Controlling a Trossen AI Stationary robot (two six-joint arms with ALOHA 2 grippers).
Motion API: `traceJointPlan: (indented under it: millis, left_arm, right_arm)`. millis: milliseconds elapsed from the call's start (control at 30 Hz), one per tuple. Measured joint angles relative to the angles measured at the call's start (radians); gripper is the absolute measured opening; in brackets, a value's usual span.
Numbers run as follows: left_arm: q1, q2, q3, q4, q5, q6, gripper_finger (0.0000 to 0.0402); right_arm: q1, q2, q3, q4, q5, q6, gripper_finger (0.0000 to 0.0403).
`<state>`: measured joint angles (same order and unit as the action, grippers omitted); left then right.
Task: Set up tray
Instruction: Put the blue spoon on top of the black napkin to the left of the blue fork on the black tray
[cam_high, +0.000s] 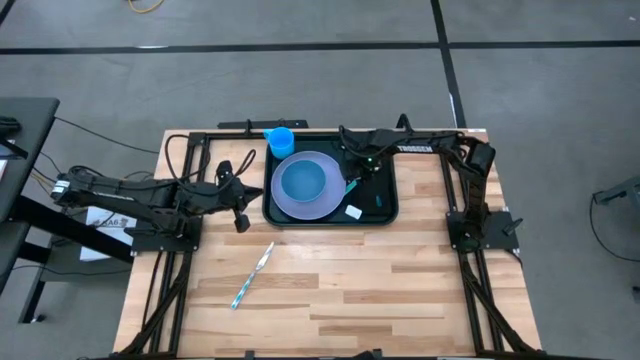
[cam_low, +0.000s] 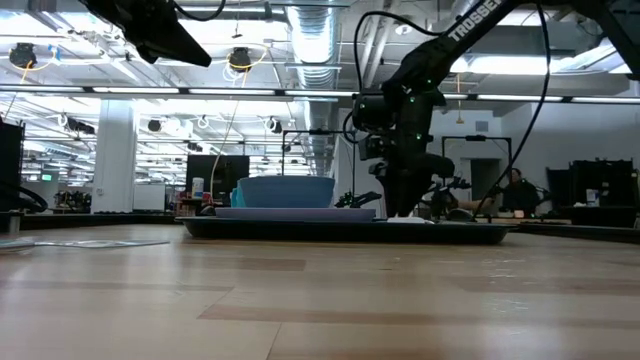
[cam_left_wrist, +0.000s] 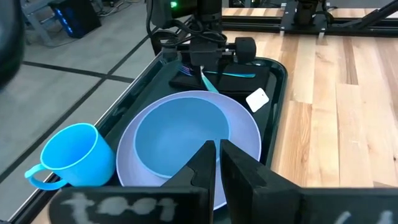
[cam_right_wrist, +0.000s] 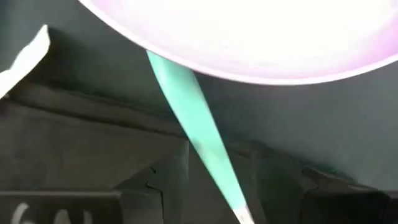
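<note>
Here, right gripper part-open around teal utensil, plate beside, left gripper shut.

Dark green-black tray, lavender plate, blue bowl.

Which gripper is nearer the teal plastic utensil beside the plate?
Right. The right gripper is directly over the teal utensil on the tray; the left gripper waits beyond the tray's left rim.

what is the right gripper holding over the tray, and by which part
The right gripper has a teal plastic utensil handle between its fingers near one end. Whether it grips it cannot be told. The left gripper holds nothing.
</note>
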<state>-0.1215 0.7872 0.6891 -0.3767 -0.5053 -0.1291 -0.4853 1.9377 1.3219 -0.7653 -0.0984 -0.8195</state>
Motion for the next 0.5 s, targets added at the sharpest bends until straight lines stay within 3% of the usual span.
traceJointPlan:
  millis: [300,500]
  left_arm:
    - [0.000,0.000,0.000,0.000,0.012,-0.001,0.0013]
    - [0.000,0.000,0.000,0.000,0.013,-0.002,0.0013]
  right_arm:
    - [-0.001,0.004,-0.043,0.056,0.003,-0.027,0.0153]
    - [-0.009,0.072,-0.033,0.054,0.006,-0.028,0.0146]
